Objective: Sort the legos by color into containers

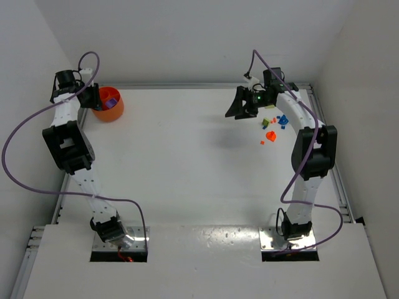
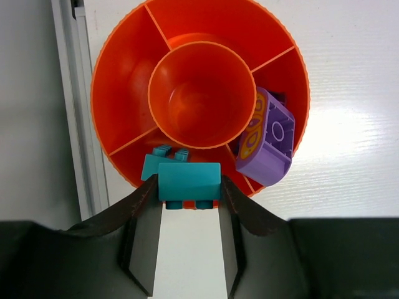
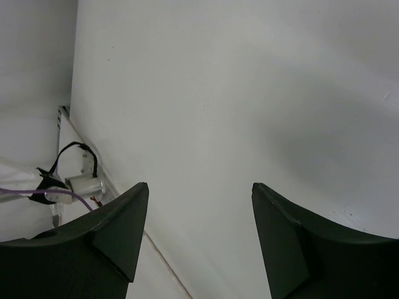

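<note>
Teal lego (image 2: 189, 180) clamped by flat sides in left claw (image 2: 189, 184), over orange bowl (image 2: 124, 68) rim | judged light, rigid, slick; side grip preferred | right claw (image 3: 199, 205) apart, empty | loose legos (image 1: 271, 128) left on table (image 1: 187, 174)

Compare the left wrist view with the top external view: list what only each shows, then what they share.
Only the left wrist view: a teal brick clamped in the left gripper at the orange bowl's near rim, a second teal brick in the compartment just beyond it, and the bowl's dividers around an empty centre cup. Only the top external view: the right gripper, open and empty, and the loose legos scattered beside the right arm. Both: the orange bowl and the purple brick lying in it.
</note>
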Robot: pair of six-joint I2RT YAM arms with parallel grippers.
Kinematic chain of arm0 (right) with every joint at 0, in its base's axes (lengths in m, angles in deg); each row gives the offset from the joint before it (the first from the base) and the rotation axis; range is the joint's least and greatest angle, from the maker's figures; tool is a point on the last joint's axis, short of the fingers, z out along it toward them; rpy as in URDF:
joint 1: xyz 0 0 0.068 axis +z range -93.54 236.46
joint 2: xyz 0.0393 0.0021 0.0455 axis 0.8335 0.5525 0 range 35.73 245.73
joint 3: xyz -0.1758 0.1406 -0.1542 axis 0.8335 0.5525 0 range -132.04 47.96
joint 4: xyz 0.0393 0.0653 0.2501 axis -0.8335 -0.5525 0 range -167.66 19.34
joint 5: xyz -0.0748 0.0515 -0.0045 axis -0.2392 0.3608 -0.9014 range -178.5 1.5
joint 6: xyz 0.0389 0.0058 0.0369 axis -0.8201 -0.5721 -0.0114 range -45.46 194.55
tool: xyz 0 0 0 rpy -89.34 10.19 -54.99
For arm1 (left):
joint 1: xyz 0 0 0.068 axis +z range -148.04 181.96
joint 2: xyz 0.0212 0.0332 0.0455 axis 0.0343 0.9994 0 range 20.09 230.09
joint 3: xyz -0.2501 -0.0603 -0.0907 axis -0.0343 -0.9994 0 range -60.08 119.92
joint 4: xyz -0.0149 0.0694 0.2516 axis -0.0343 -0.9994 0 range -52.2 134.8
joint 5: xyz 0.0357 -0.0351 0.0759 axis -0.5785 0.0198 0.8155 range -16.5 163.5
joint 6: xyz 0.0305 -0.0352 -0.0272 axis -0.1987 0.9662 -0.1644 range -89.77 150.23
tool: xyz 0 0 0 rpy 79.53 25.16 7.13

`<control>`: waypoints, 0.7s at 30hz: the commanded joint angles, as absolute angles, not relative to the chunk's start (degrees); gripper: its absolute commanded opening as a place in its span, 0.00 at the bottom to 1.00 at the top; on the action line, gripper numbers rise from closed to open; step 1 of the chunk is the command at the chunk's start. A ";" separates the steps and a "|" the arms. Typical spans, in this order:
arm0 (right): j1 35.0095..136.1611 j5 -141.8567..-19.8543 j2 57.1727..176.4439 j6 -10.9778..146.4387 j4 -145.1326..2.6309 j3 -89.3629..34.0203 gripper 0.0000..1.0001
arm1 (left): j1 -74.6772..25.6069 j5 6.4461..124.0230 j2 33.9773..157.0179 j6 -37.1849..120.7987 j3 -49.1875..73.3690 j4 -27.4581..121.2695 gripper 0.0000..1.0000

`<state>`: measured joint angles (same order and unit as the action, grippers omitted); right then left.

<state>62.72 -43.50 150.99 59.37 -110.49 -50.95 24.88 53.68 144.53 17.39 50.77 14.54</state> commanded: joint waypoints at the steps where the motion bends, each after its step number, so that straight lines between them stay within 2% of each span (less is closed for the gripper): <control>1: 63.05 -43.23 151.13 60.31 -110.47 -51.53 0.68 | 25.08 53.54 144.90 18.19 53.21 15.62 0.43; 9: 63.05 -43.23 150.60 60.31 -110.47 -51.00 0.68 | 24.55 50.48 144.37 18.19 53.21 15.62 0.55; 21: 63.05 -42.71 150.07 60.31 -109.94 -50.47 0.68 | 24.55 42.65 138.40 18.71 50.93 16.32 0.55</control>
<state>62.72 -43.48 150.99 59.39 -111.01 -50.58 24.77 46.47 144.34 17.80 50.73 14.41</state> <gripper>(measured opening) 0.679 0.550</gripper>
